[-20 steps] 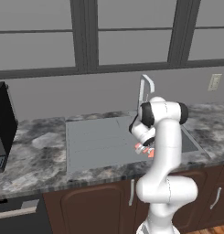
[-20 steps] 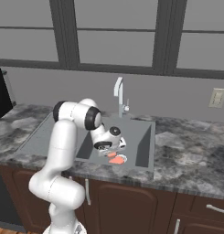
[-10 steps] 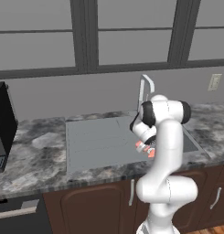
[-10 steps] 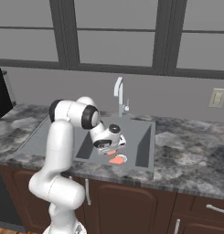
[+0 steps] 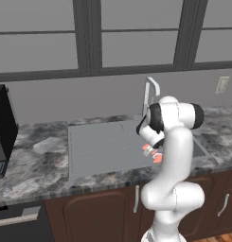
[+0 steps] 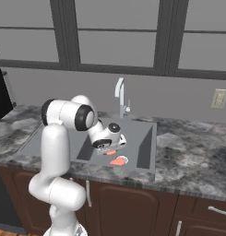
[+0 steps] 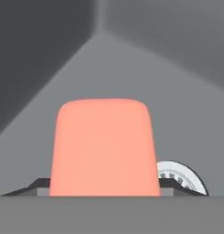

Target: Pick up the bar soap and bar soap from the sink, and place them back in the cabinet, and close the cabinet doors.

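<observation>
bar soap [image 7: 103, 148] in pincer [image 6: 110, 150], sink [image 6: 149, 147] walls near

Sink [image 6: 146, 152] set in counter [image 6: 193, 161], below window [image 6: 119, 37]. Tap [image 6: 119, 94] behind basin. Drainboard [image 5: 103, 146] left of basin. Gripper [image 6: 110, 148] down inside basin, bar soap [image 7: 103, 148] between its fingers; second bar soap [image 6: 117, 161] just beside, on basin floor near drain [image 7: 182, 176].

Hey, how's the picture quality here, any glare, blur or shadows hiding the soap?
Hand view: bar soap fills the middle, soft-edged, evenly lit, no glare. Right base view: sharp, the sink wall is shaded. Left base view: the arm covers most of the soap.
</observation>
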